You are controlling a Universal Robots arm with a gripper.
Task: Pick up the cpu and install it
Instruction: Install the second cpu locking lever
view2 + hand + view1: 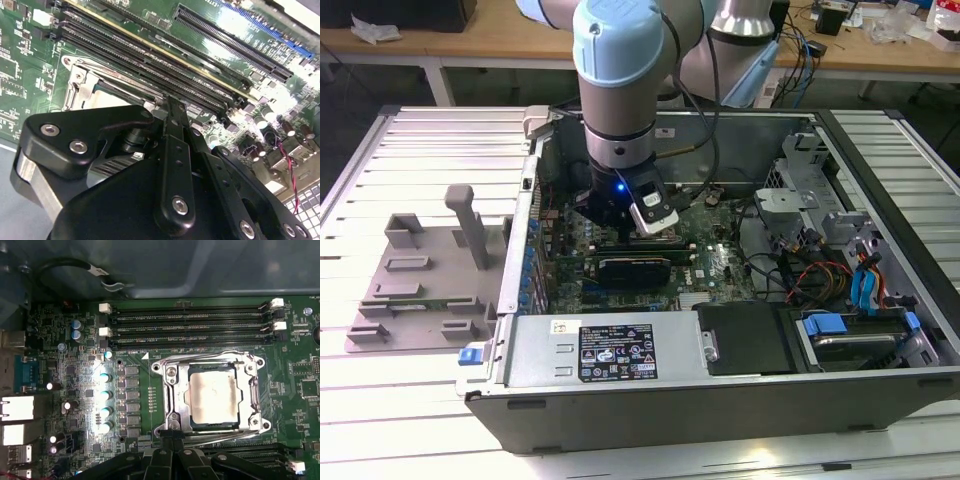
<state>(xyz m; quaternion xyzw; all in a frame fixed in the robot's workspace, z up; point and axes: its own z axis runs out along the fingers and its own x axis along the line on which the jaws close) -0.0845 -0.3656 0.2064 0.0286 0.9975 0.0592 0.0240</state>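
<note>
Reaches down into the open computer case (720,385) on the table (420,400), well inside the case's far wall, with the arm (620,80) standing almost upright over the motherboard (70,340) (probably so as to clear the case walls). Ends in the claw (171,436), drawn narrow in the first wrist view, fingertips pressed together with nothing visible between them. Hangs just off the near edge of the socket frame (172,390); impossible to tell whether touching it.

Found in the socket, not in the claw: the cpu (212,395), lying flat and square to the frame, its pale metal top showing through the frame's window. Looks bedded level, with metal along all four sides, presumably to press the chip evenly onto the contacts beneath. Judged from this: placing done, with the work now at the frame's edge.

Beyond the socket's far edge, the memory slots (190,322), parallel to it and well clear of the claw (172,107). Beside the case, toward the table's edge at the exterior view's left, a grey fixture tray (420,280) with no chip visible on it.
</note>
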